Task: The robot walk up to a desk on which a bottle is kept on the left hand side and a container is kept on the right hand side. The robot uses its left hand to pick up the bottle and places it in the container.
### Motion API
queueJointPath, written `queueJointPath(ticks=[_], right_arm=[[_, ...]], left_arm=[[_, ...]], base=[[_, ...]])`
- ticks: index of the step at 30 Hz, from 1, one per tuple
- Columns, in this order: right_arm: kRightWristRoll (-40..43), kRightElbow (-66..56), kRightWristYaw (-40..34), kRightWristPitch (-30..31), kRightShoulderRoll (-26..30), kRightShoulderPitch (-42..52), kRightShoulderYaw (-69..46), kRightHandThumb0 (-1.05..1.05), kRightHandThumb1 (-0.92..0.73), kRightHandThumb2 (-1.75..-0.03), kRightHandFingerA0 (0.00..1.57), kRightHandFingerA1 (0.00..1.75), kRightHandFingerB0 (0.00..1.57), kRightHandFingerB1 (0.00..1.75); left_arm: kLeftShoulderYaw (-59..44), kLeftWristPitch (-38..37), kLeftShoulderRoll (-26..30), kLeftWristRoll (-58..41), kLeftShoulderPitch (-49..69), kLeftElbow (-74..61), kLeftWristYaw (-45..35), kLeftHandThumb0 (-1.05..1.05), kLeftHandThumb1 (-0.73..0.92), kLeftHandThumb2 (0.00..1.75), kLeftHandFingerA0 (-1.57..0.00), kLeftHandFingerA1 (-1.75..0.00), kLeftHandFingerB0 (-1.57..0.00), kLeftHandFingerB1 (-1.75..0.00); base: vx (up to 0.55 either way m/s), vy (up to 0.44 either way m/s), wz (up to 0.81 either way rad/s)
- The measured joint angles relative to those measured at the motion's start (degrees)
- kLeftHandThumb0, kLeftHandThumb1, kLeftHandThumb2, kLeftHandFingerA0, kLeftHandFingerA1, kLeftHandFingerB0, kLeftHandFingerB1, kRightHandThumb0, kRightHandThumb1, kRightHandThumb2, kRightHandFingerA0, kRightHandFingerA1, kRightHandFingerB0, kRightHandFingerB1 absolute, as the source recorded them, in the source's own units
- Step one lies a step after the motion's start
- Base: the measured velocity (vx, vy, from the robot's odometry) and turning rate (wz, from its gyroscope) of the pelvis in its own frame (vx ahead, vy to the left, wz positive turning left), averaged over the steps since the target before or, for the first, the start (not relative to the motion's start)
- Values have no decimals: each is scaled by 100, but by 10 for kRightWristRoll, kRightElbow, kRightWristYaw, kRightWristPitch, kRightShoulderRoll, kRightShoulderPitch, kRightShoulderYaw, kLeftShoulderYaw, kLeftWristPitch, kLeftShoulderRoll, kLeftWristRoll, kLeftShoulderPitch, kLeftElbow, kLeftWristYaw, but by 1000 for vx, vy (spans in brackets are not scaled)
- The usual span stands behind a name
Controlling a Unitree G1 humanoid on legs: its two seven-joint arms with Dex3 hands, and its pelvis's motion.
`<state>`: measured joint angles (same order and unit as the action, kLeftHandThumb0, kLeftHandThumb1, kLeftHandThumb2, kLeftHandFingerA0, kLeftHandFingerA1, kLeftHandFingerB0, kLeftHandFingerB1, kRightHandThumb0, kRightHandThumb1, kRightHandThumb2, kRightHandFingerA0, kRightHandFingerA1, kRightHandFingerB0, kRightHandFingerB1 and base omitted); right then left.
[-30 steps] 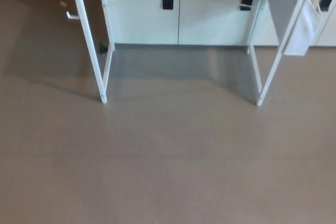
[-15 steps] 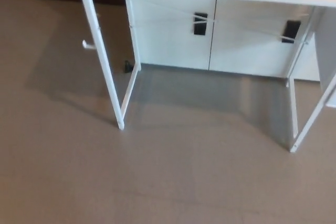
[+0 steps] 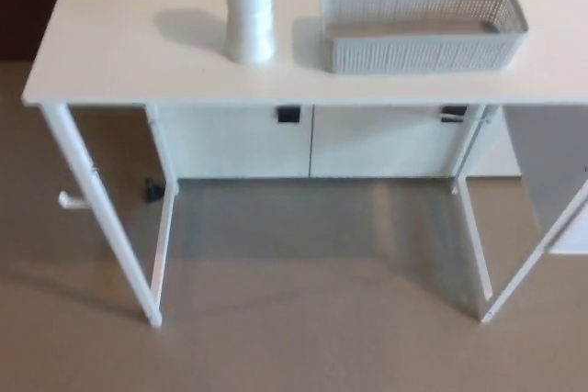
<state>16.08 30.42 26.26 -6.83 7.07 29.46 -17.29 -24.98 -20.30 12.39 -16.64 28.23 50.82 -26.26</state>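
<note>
A white bottle (image 3: 248,6) stands upright on the left part of a white desk (image 3: 119,61); its top is cut off by the picture's upper edge. To its right on the desk sits a grey perforated container (image 3: 423,29), long and shallow, with nothing visible inside. A small gap separates bottle and container. Neither of my hands shows in the head view.
The desk has thin white legs (image 3: 101,218) at left and right (image 3: 514,263). Behind it stands a white cabinet (image 3: 312,140) with dark handles. Brown floor (image 3: 294,337) lies between me and the desk. A dark wall area is at upper left.
The whole view has tilted upward: the desk top, bottle and container have come into the picture, where earlier only the legs, cabinet and floor showed.
</note>
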Motion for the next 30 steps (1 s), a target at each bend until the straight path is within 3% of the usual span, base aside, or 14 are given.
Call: queueJointPath(ticks=[10, 11, 24, 27, 28, 30], right_arm=[[-14, -31, -23, 5, 5, 9, 9, -54, -34, -75, 34, 59, 31, 51], [-16, -36, -26, 6, 6, 8, 10, -58, -34, -76, 32, 59, 28, 51], [-26, -35, -50, 14, 6, 9, 12, -60, -34, -78, 36, 61, 27, 52], [-27, -50, -55, 18, 4, 16, 15, -61, -35, -78, 31, 59, 26, 52], [-27, -63, -56, 22, 3, 20, 17, -61, -46, -55, 33, 53, 31, 44], [-27, -65, -57, 22, 3, 21, 18, -61, -46, -55, 33, 53, 31, 44]], left_arm=[[-17, -6, 3, -7, -27, 18, -2, -12, 55, 56, -37, -34, -32, -31], [-23, -6, 4, -9, -31, 20, -2, -13, 56, 57, -28, -32, -26, -30], [-69, -8, 50, -23, -67, 58, 11, -19, 54, 57, -25, -33, -25, -30], [-72, -11, 59, -23, -68, 58, 11, -16, 54, 57, -25, -32, -25, -30], [-71, -11, 59, -24, -68, 59, 10, -15, 54, 57, -26, -32, -26, -30], [-71, -11, 59, -24, -68, 62, 9, -15, 54, 57, -26, -32, -26, -30]], base=[[394, -62, 29], [451, 34, 10], [123, 160, -11], [29, 69, -2], [11, 62, 8], [30, 12, 7]])
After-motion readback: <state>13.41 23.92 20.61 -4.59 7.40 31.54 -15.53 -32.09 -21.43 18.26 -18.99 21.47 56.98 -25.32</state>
